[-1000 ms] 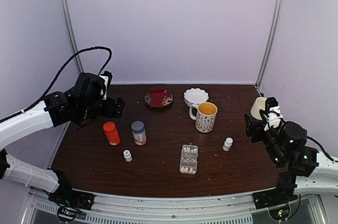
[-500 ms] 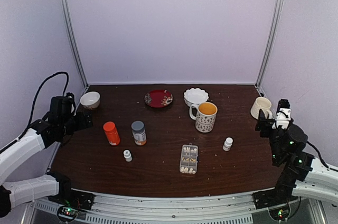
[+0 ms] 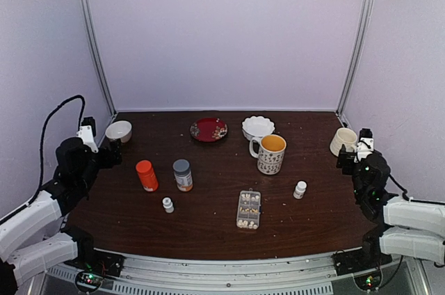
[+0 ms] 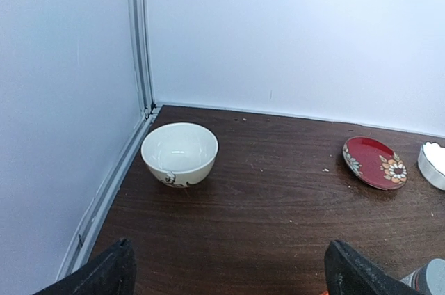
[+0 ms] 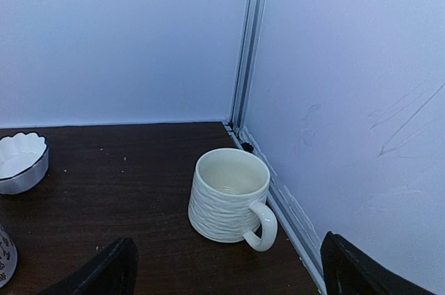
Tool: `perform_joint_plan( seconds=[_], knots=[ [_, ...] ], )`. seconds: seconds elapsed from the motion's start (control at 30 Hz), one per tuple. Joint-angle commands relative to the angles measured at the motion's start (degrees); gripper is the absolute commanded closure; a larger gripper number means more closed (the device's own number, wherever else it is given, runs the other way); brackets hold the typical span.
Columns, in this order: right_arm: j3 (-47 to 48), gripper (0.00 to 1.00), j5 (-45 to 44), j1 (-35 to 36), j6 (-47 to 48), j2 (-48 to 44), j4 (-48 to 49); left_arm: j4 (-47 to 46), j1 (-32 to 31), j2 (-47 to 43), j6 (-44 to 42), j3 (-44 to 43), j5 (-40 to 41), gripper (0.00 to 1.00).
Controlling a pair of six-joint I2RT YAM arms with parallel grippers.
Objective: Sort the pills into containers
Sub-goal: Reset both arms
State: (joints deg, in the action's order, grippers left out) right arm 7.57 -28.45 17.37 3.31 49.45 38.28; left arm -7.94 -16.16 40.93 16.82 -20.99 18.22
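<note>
The clear pill box [image 3: 248,209] lies flat at the front middle of the table, and its small cells are the containers. Pale pills [image 3: 245,223] show as specks inside some cells. My left gripper [image 3: 108,155] is raised at the far left edge, well away from the box. In the left wrist view it [image 4: 233,270] is open, with only bare table between its fingers. My right gripper [image 3: 349,161] is at the far right edge. It [image 5: 226,267] is open and empty too, facing a cream mug.
An orange bottle [image 3: 147,175], a grey-capped bottle [image 3: 183,174] and two small white bottles [image 3: 167,204] [image 3: 300,189] stand mid-table. A patterned mug [image 3: 270,154], scalloped bowl [image 3: 258,127] and red plate [image 3: 208,129] sit behind. A small bowl [image 4: 179,154] and the cream mug [image 5: 231,194] occupy the back corners.
Both arms have moved outward and down toward the side edges: the left on the small bowl's side, the right on the cream mug's side. The right jaws have spread wider.
</note>
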Motion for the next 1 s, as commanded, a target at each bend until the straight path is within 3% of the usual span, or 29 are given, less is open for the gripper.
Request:
perform_joint_plan(
  seconds=[0.0,0.07,0.17,0.23,0.3,0.37,0.43,0.53,0.7,0.8,0.97],
  knots=[
    [-0.69,0.04,3.36,-1.96,4.29,12.23,21.29,-9.03,0.43,0.77,-5.93,-0.88,3.12,0.02],
    [-0.85,0.03,1.44,-3.29,3.65,18.49,31.80,-9.86,0.43,0.98,-6.35,-0.46,5.46,0.02],
    [2.67,0.06,11.76,-7.88,-0.46,23.87,28.63,-14.23,0.50,1.52,-9.40,1.45,7.26,0.03],
    [4.39,0.01,12.08,-8.98,-0.86,30.68,34.09,-15.89,0.52,3.18,-13.76,1.78,7.82,0.02],
    [6.63,0.01,12.31,-10.36,-3.22,27.21,23.22,-16.64,0.67,5.85,-18.21,1.09,9.17,0.02],
    [5.47,0.00,12.24,-10.46,-2.77,29.32,29.60,-18.24,1.05,8.89,-18.91,0.55,11.99,0.03],
    [5.30,0.00,14.47,-10.42,-2.48,27.74,26.76,-22.94,2.05,12.16,-19.43,1.49,12.09,0.02],
    [4.30,0.00,18.80,-10.42,-0.19,28.63,30.30,-27.47,4.92,18.50,-19.96,1.77,11.83,0.02],
    [4.34,0.00,18.70,-10.42,-0.22,28.38,29.84,-39.91,7.22,29.13,-19.62,3.20,12.12,0.02],
    [4.42,0.00,18.25,-10.42,-0.44,28.57,29.97,-42.68,8.62,32.04,-21.03,2.42,9.50,0.02],
    [4.47,0.00,18.21,-10.38,-0.41,28.62,30.01,-53.23,15.40,41.05,-18.86,3.31,-2.26,0.03]
  ],
)
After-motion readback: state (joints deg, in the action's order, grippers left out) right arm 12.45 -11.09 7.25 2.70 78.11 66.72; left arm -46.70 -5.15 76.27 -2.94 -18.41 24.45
